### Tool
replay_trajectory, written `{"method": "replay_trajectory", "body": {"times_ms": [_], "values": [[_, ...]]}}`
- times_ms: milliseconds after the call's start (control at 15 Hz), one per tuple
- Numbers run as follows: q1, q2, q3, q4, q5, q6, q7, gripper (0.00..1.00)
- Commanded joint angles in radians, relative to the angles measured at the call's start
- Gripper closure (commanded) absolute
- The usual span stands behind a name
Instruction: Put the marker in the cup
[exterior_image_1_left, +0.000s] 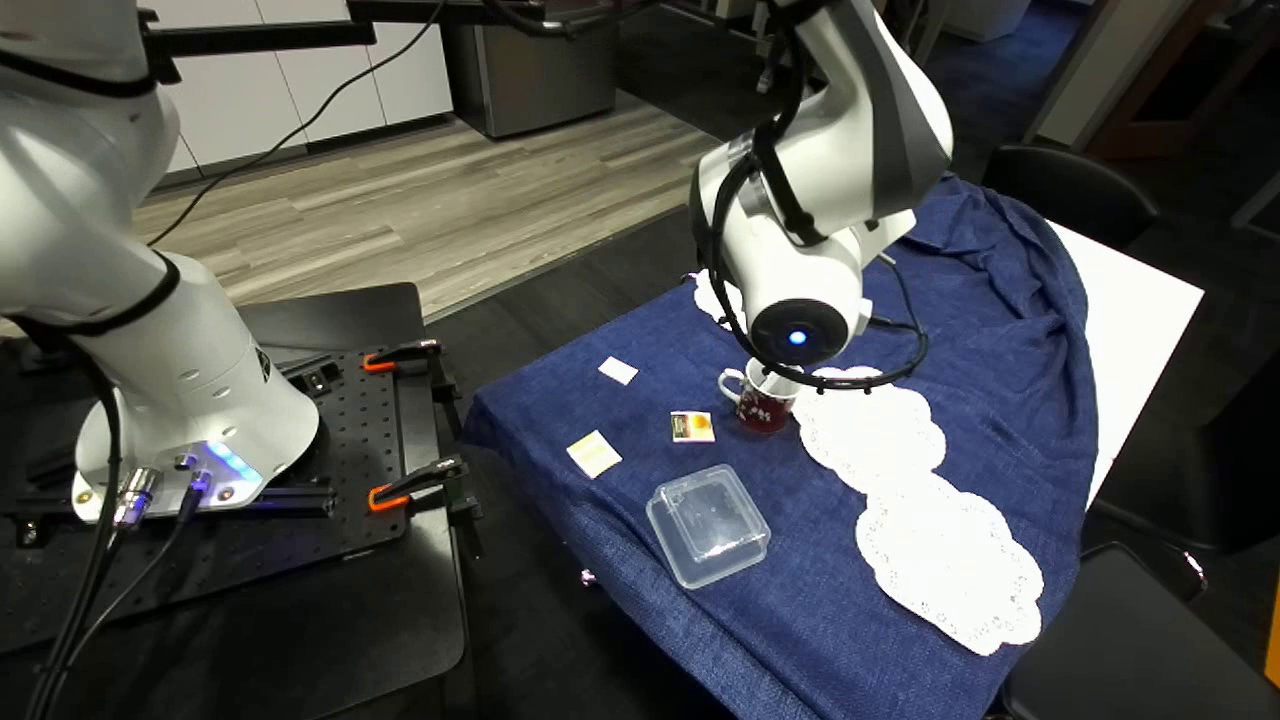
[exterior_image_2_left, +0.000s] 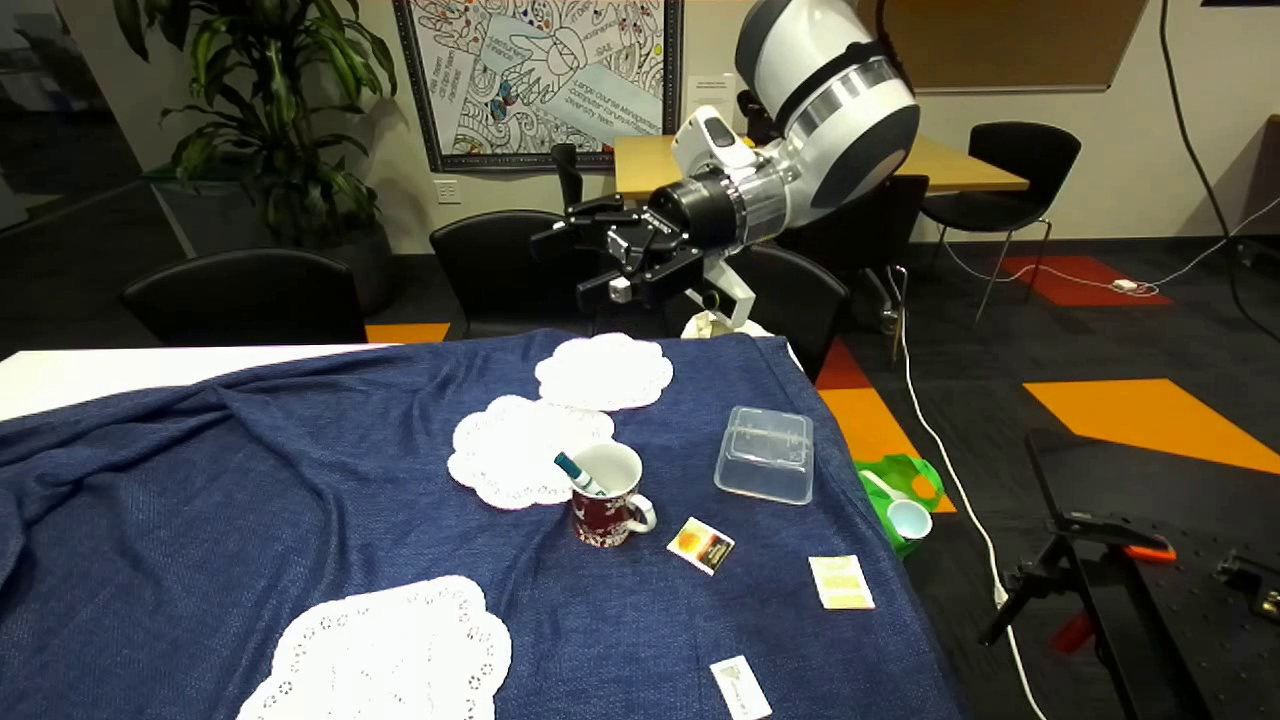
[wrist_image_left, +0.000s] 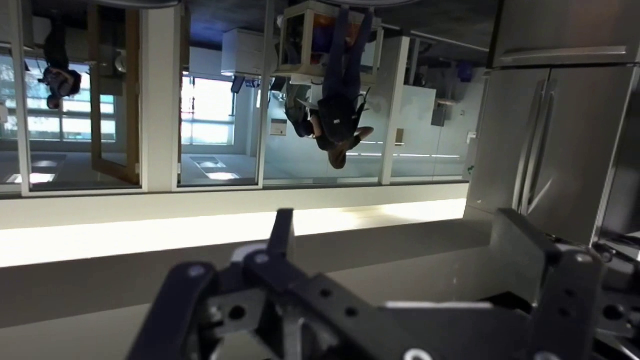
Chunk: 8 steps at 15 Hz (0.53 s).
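The cup (exterior_image_2_left: 603, 520) is a mug with a white rim and inside, a dark red patterned outside and a white handle. It stands upright on the blue cloth and also shows in an exterior view (exterior_image_1_left: 764, 410), under the arm's wrist. The marker (exterior_image_2_left: 580, 474), white with a teal cap end, leans inside the cup with its teal end above the rim. My gripper (exterior_image_2_left: 562, 270) is raised well above the table, apart from the cup, and points sideways. In the wrist view its fingers (wrist_image_left: 395, 215) are spread wide with nothing between them. The wrist view shows neither cup nor marker.
A transparent square plastic container (exterior_image_1_left: 708, 525) sits near the cup. White lace doilies (exterior_image_1_left: 870, 430) lie on the blue cloth (exterior_image_2_left: 330, 470). Small packets (exterior_image_1_left: 692, 427) lie beside the cup. Black chairs (exterior_image_2_left: 500, 260) stand along the table's edge.
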Motion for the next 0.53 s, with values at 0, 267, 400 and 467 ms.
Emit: {"method": "replay_trajectory", "body": {"times_ms": [0, 267, 400, 467], "values": [[0.030, -0.101, -0.010, -0.059, -0.011, 0.040, 0.037, 0.00], [0.021, -0.068, -0.008, -0.030, -0.005, 0.006, 0.020, 0.00], [0.021, -0.068, -0.008, -0.033, -0.005, 0.007, 0.020, 0.00], [0.021, -0.068, -0.009, -0.034, -0.005, 0.007, 0.020, 0.00]]}}
